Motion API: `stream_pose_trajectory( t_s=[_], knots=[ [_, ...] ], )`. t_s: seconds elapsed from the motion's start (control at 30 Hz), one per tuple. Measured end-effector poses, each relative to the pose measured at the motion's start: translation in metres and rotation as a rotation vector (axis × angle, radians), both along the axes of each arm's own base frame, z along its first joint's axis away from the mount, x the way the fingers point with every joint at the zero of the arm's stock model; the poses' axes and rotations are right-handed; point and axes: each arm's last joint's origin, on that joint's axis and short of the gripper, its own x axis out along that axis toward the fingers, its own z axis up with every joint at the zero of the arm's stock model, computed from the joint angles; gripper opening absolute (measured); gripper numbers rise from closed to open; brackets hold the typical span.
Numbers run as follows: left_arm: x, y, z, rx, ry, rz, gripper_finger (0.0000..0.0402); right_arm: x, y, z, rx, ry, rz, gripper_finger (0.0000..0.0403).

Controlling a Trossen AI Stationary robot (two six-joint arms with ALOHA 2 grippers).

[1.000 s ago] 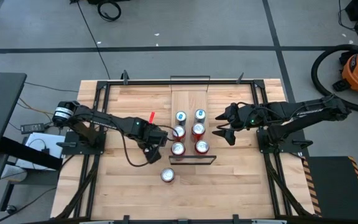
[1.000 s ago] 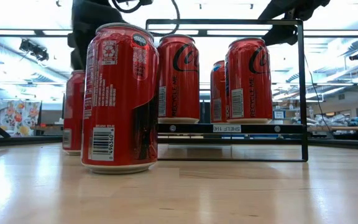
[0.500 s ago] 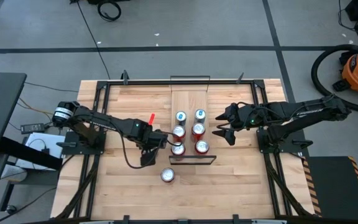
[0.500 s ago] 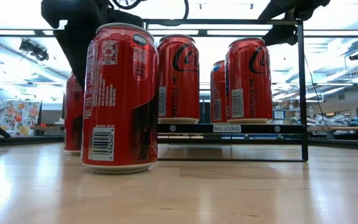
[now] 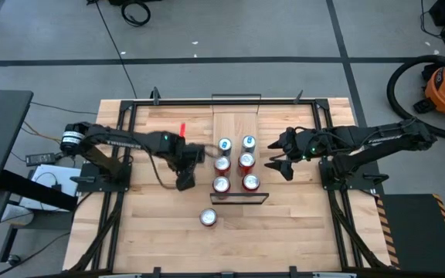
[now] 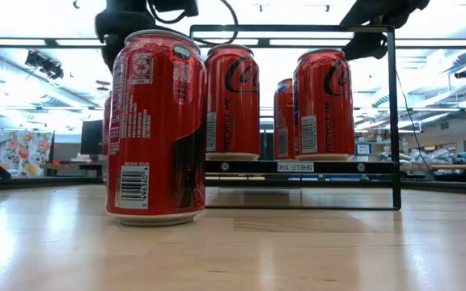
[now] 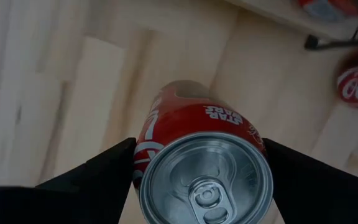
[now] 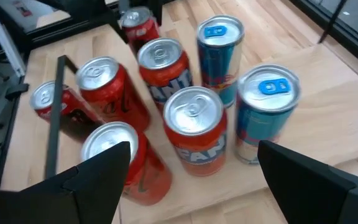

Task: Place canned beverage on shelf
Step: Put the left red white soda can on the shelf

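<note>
The shelf is a narrow light-wood board with black wire rails at its short ends. Several cans stand on it in two rows: blue ones, orange ones and red ones. My left gripper is just left of the shelf, shut on a red can; the gripper hides that can in the high view. My right gripper hangs open and empty just right of the shelf. Another red can stands on its base on the table in front of the shelf's near rail. My left gripper pinches the red can between its two fingers, one on each side of the can's wall just below the top rim. The fingers come from above, pointing down. The can stays about upright, top up. I cannot tell whether its base is clear of the table.
The black wire rail closes the shelf's near end and another its far end. The far part of the board is bare. Black frame bars run along the table's sides. The loose can fills the low view's left.
My left gripper, shut on the red can, has gone toward the table's far edge. The can has moved with it from beside the shelf's near cans. My right gripper has kept still.
</note>
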Motion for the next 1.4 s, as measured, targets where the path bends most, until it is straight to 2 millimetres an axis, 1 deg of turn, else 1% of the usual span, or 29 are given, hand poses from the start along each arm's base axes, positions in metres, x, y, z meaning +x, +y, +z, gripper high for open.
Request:
stream_pose_trajectory(
  t_s=[0.17, 0.33, 0.43, 0.6, 0.8, 0.93, 1.03, 1.13, 1.27, 1.4],
  knots=[
    [-0.003, 0.037, 0.022, -0.103, -0.027, 0.099, 0.0329, 0.000, -0.012, 0.000, 0.027, 0.001, -0.067, 0.0363],
    [0.002, 0.075, 0.052, -0.115, -0.127, 0.130, 0.0329, -0.003, -0.026, -0.004, 0.034, 0.049, -0.128, 0.0363],
    [0.007, 0.099, 0.067, -0.107, -0.179, 0.157, 0.0329, -0.003, -0.035, -0.005, 0.031, 0.061, -0.169, 0.0363],
    [0.020, 0.133, 0.079, -0.083, -0.180, 0.134, 0.0329, -0.003, -0.044, -0.007, 0.037, 0.068, -0.191, 0.0363],
    [0.041, 0.166, 0.090, -0.044, -0.222, 0.124, 0.0329, -0.003, -0.046, -0.007, 0.060, 0.065, -0.202, 0.0363],
    [0.056, 0.184, 0.086, -0.027, -0.226, 0.116, 0.0329, -0.003, -0.046, -0.007, 0.062, 0.064, -0.203, 0.0363],
    [0.067, 0.190, 0.082, -0.019, -0.233, 0.096, 0.0329, -0.003, -0.046, -0.007, 0.060, 0.065, -0.206, 0.0363],
    [0.079, 0.196, 0.072, -0.019, -0.233, 0.080, 0.0329, -0.003, -0.046, -0.007, 0.056, 0.065, -0.212, 0.0363],
    [0.091, 0.199, 0.059, -0.009, -0.239, 0.050, 0.0329, -0.003, -0.046, -0.007, 0.052, 0.065, -0.223, 0.0363],
    [0.096, 0.197, 0.047, -0.088, -0.223, 0.037, 0.0329, -0.004, -0.046, -0.007, 0.048, 0.067, -0.228, 0.0363]
  ],
)
